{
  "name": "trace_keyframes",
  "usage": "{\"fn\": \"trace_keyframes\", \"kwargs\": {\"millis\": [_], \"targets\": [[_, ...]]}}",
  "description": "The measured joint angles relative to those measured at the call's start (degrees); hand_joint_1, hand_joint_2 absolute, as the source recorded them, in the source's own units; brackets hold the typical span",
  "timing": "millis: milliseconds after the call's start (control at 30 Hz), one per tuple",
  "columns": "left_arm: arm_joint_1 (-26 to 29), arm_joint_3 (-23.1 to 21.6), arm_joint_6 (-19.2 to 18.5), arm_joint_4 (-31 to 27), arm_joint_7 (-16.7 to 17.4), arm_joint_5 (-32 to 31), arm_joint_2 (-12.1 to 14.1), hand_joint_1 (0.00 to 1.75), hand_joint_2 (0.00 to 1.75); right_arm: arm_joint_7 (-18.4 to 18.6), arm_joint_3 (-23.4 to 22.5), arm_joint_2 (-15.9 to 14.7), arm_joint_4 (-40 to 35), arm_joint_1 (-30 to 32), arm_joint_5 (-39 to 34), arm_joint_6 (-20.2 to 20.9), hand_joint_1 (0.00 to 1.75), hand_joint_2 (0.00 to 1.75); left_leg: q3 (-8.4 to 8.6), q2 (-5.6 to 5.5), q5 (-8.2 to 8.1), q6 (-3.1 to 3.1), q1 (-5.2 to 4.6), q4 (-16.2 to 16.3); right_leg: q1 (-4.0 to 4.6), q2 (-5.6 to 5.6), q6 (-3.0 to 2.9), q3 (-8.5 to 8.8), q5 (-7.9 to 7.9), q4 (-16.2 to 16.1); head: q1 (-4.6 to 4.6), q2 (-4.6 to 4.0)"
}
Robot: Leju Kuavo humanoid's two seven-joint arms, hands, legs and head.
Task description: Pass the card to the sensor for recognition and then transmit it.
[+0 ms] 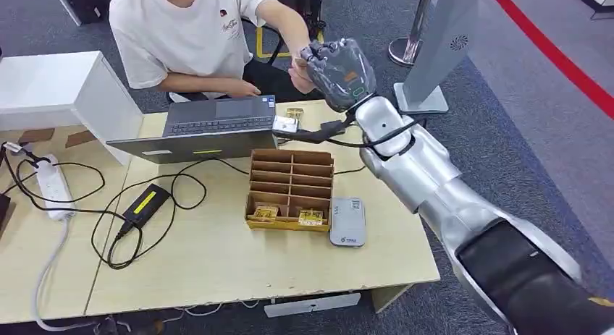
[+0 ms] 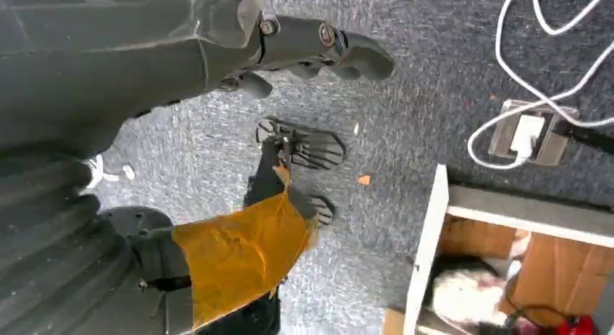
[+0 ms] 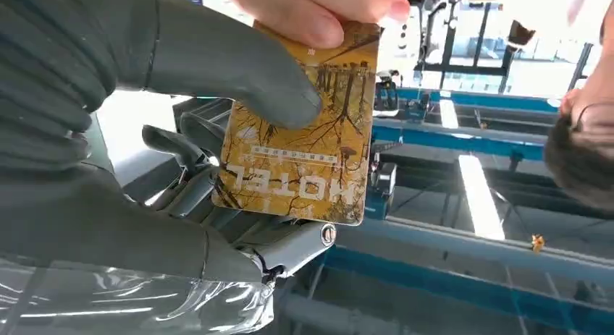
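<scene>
A wooden table [image 1: 217, 255] stands on a gray carpet, and a person in a white shirt [image 1: 188, 31] sits at its far side.

On the left of the table lies a white power strip [image 1: 52, 187] with its cords. Next to it is a black power brick [image 1: 147, 202] with a yellow label and a looped black cable. Behind that sits an open laptop [image 1: 210, 125]. In the middle is a brown cardboard box [image 1: 291, 187] split into many small slots. Two gold cards lie in its front slots. Just to the right of the box, touching its side, is a small gray card sensor [image 1: 347, 221].

The robot's left hand [image 2: 304, 49] hangs down over the carpet in the left wrist view. Its fingers are curled a little and hold nothing, and the hand is open.

On the right, the silver right arm reaches up and over the far edge of the table. The right hand [image 1: 339, 71] is raised in front of the person. In the right wrist view, its thick thumb [image 3: 239, 74] presses a gold card [image 3: 304, 150] against its dark fingers, so it grips the card. The card says HOTEL and has tree shapes on it. The person's hand [image 3: 318, 9] pinches the far end of the same card.
</scene>
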Motion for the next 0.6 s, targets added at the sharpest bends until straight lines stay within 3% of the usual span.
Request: {"fn": "trace_keyframes", "kwargs": {"millis": [33,67,300,600], "targets": [[-0.2,0.0,-0.1,0.0,0.0,-0.1,0.0,0.0,1.75,0.0,0.0,0.0,0.2,0.0,0.0,0.0,1.75,1.75,-0.01,0.0,0.0,0.0,0.0,0.0,0.0,0.0,0.01,0.0,0.01,0.0,0.0,0.0],[-0.4,0.0,-0.2,0.0,0.0,0.0,-0.1,0.0,1.75,0.0,0.1,0.1,0.5,0.0,0.0,-0.1,0.0,1.75,-0.04,0.03,-0.01,0.01,0.0,0.0,0.0,0.03,0.03,-0.01,0.02,0.0,-0.02,0.0],[-0.7,0.0,0.0,0.3,-1.0,1.0,-0.9,0.0,1.75,-0.5,0.5,0.2,1.8,-0.2,-0.4,-0.9,0.0,1.75,-0.05,0.47,-0.08,0.04,0.02,0.1,-0.01,0.49,0.14,-0.11,0.1,-0.1,0.0,0.0],[0.0,0.0,-1.4,0.4,-1.7,2.5,-0.4,0.0,1.75,-4.6,0.9,-1.4,-0.4,3.4,-4.5,-4.9,0.0,1.75,-0.06,0.61,-0.1,0.06,0.04,0.1,0.01,0.67,0.14,-0.15,0.1,-0.1,-0.02,0.0]]}}
